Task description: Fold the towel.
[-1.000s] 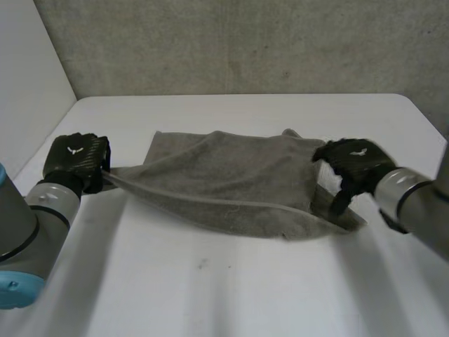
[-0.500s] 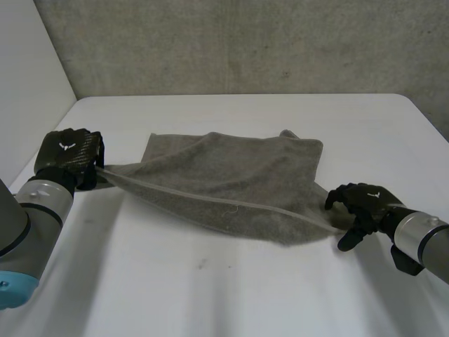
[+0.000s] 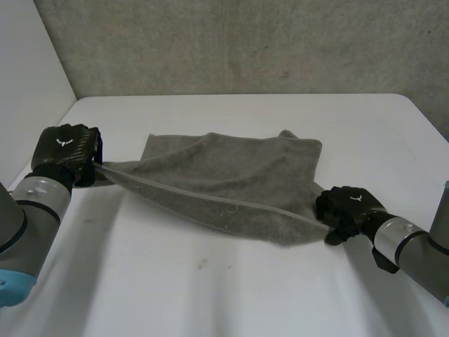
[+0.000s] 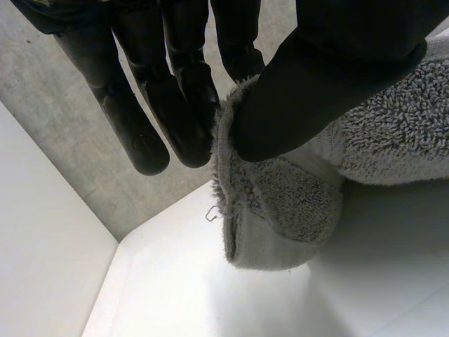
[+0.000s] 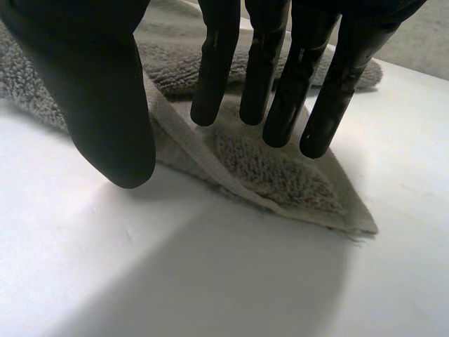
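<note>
towel point(image 3: 224, 172): grey, spread mid white table point(image 3: 210, 295), near hem running hand to hand | left hand point(image 3: 66, 151): thumb and fingers pinch the left corner, raised off the table, likely anchoring that edge | right hand point(image 3: 347, 207): released, straight fingers over the right near corner, thumb apart, apparently poised to pinch

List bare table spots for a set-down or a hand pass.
Free on the table: the wide strip in front of the towel; the far strip between towel and wall. Crowded: the towel's left corner, pinched by the left hand, and its near right corner under the right hand.
</note>
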